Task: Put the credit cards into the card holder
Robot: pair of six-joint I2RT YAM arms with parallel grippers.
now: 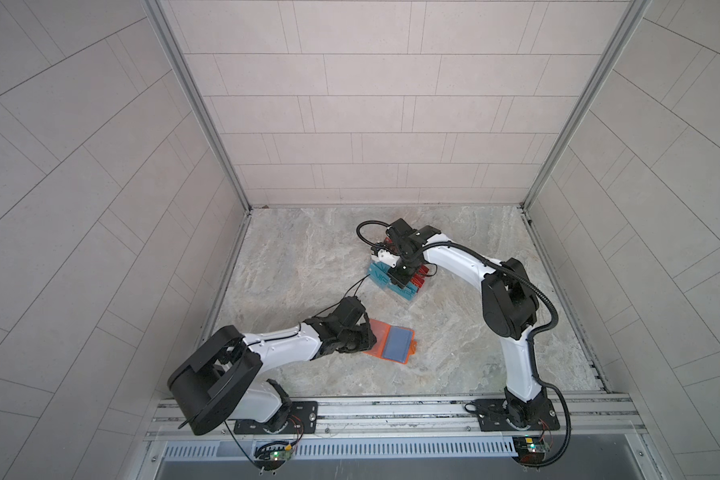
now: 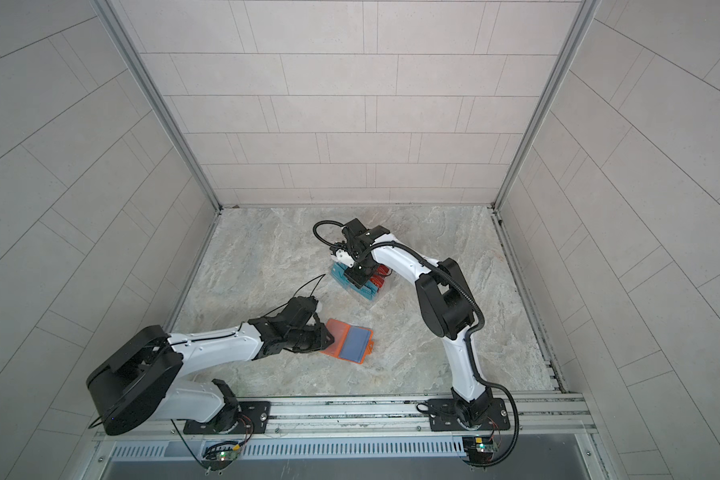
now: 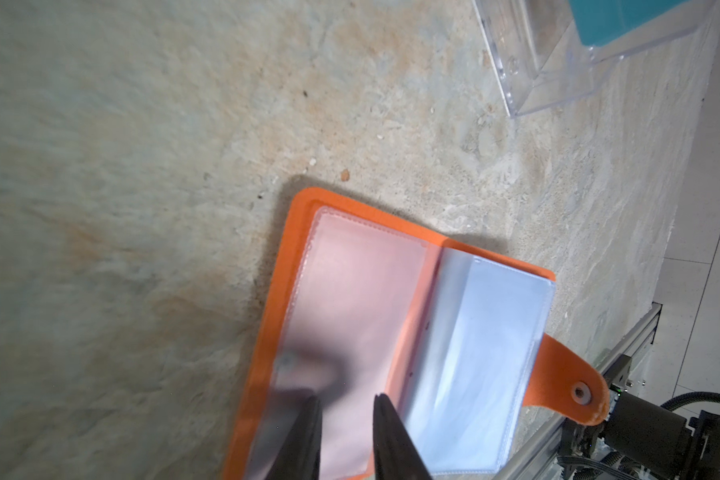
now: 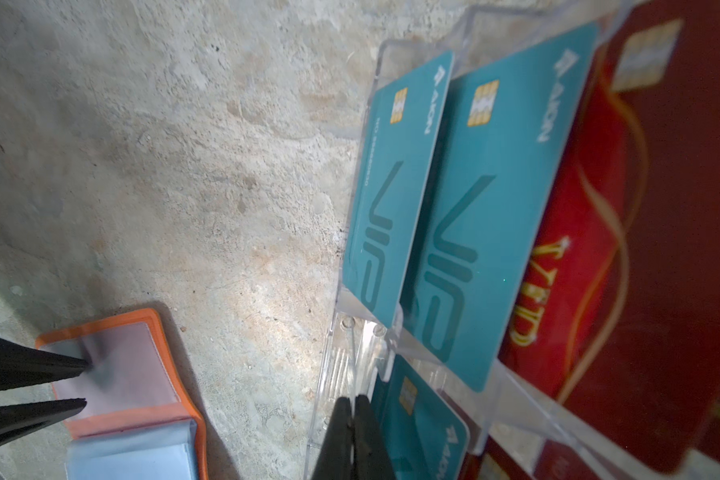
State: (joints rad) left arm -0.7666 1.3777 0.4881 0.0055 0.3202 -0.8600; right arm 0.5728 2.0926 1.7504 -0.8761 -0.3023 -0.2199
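Note:
The orange card holder (image 1: 378, 336) (image 2: 336, 338) lies open on the stone floor, its clear sleeves facing up with no card showing in them. My left gripper (image 1: 368, 338) (image 3: 345, 399) is open, its tips down on the left page (image 4: 133, 365). Teal credit cards (image 4: 487, 232) (image 1: 377, 274) and red ones (image 4: 599, 270) (image 1: 422, 274) stand in a clear rack (image 4: 341, 374). My right gripper (image 4: 353, 399) (image 1: 397, 282) is shut at the rack's front, against the edge of a lower teal card (image 4: 424, 415). Whether that edge sits between the pads is hidden.
The rack (image 3: 528, 62) stands a short way behind the card holder, with bare stone floor between them. An aluminium rail (image 1: 391, 409) carrying both arm bases runs along the front. Tiled walls (image 1: 350, 124) close in the back and sides.

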